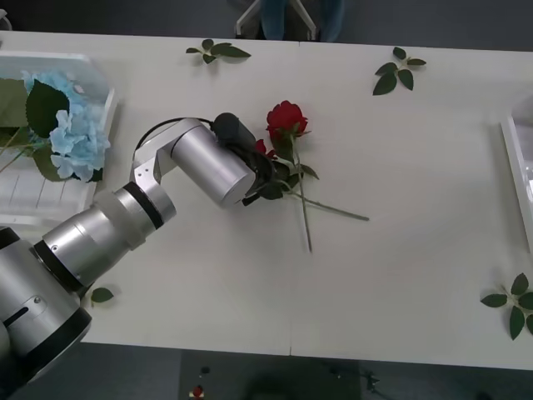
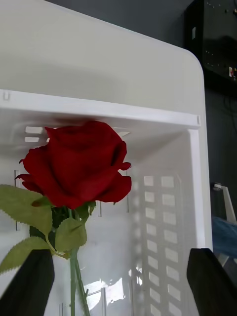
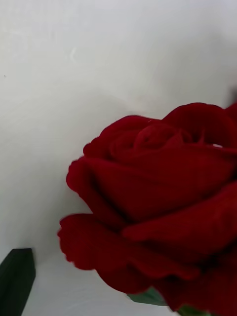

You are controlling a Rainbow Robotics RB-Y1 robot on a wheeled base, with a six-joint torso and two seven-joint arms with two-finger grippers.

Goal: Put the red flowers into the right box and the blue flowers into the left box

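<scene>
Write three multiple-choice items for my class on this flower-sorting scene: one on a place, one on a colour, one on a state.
1. Where do the blue flowers lie?
A on the bare table; B in the left box; C on the floor.
2. What colour are the roses at the left gripper?
A red; B yellow; C white.
3. How do the right gripper's jaws stand?
A shut on a stem; B open; C shut on nothing.

Answers: B, the pale clusters rest inside the tray at the table's left; A, the blooms are deep red; B, its fingers sit far apart at the picture's corners.
</scene>
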